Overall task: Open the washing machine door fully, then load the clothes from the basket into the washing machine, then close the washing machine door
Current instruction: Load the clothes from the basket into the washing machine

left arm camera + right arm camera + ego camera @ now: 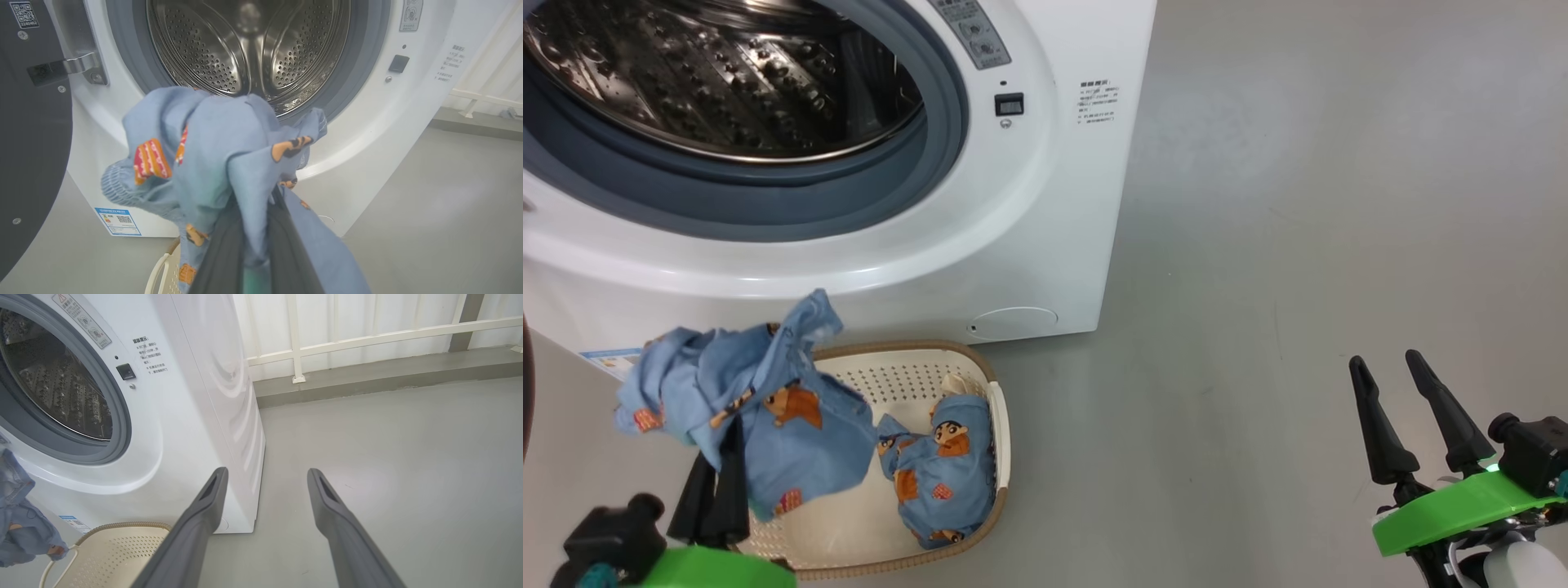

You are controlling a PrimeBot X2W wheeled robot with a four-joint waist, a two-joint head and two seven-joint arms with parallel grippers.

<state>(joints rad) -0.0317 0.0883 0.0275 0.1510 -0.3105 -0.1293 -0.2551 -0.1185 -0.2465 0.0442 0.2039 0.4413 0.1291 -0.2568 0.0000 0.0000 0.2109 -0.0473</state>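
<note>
- Head view: left gripper [719,490] at near left, clamped on held garment [760,408], blue cloth bunched on top of it, above the left part of the basket [1001,425].
- Left wrist view: drum opening [249,45] straight beyond the held garment [212,155], that is, farther and a little higher than the left gripper [255,245]; probably only a forward push needed.
- Opening of the washing machine [1029,245] facing near, toward the robot; washing machine door [32,143] standing open at left, out of the path.
- Long axis of held garment about left to right, with one tail hanging down over the basket; may catch on the grey seal [768,204], in my judgement.
- Second garment [943,474] lying in the right end of the basket, long axis near to far.
- Right gripper [1384,357] at near right, jaws apart, holding nothing, well apart from the basket; left arm clearly nearer to both.
</note>
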